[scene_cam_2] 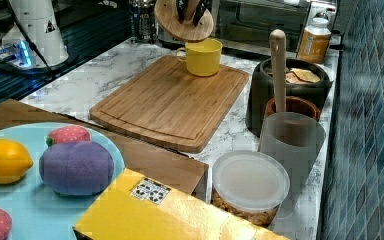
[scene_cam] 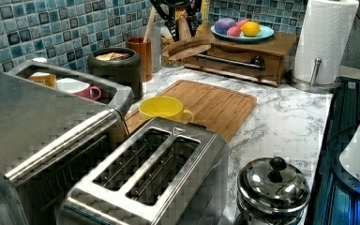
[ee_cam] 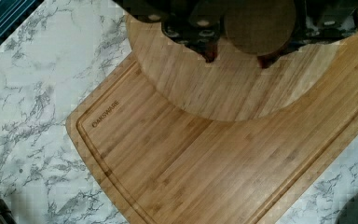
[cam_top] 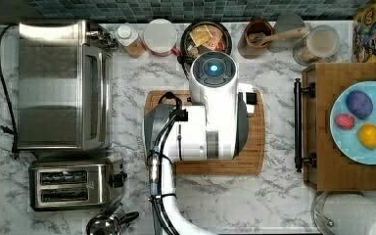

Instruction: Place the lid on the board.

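Right now the gripper (scene_cam_2: 190, 11) is clamped on the lid's (scene_cam_2: 180, 25) knob, holding the wooden disc tilted in the air, clear of the board (scene_cam_2: 170, 102); in the right view it hangs just above the yellow cup (scene_cam_2: 202, 56), which sits at the board's far corner near the toaster (scene_cam: 154, 178); wrist view shows lid (ee_cam: 223, 88) over bare board (ee_cam: 205, 172) w/ marble counter (ee_cam: 32, 98) beside.

Marble worktop (cam_top: 274, 200) carries: toaster (cam_top: 73, 183), toaster oven (cam_top: 61, 83), yellow cup (scene_cam_2: 202, 56), paper towel roll (scene_cam: 324, 40), and a blue plate (cam_top: 341, 142) of toy fruit on a wooden box (cam_top: 323, 171).
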You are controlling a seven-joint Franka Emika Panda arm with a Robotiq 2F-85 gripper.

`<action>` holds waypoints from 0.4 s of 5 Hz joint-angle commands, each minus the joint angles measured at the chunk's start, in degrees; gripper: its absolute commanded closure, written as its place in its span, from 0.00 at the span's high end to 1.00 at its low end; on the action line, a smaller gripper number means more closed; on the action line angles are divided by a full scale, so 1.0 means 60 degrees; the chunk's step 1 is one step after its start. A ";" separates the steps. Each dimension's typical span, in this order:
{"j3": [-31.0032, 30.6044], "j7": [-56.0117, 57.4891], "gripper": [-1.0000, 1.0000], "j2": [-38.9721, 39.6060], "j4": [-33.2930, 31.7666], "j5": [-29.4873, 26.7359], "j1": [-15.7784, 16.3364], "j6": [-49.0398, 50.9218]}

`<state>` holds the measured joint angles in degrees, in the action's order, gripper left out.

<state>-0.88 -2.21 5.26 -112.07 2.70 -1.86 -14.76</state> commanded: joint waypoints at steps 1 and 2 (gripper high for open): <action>0.0123 -0.0689 0.00 -0.0054 -0.0205 0.0354 -0.0210 -0.0402; 0.0490 -0.0896 0.00 -0.0172 -0.0291 0.0061 -0.0552 -0.0586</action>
<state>-0.20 -2.97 7.88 -114.59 4.74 -2.39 -18.37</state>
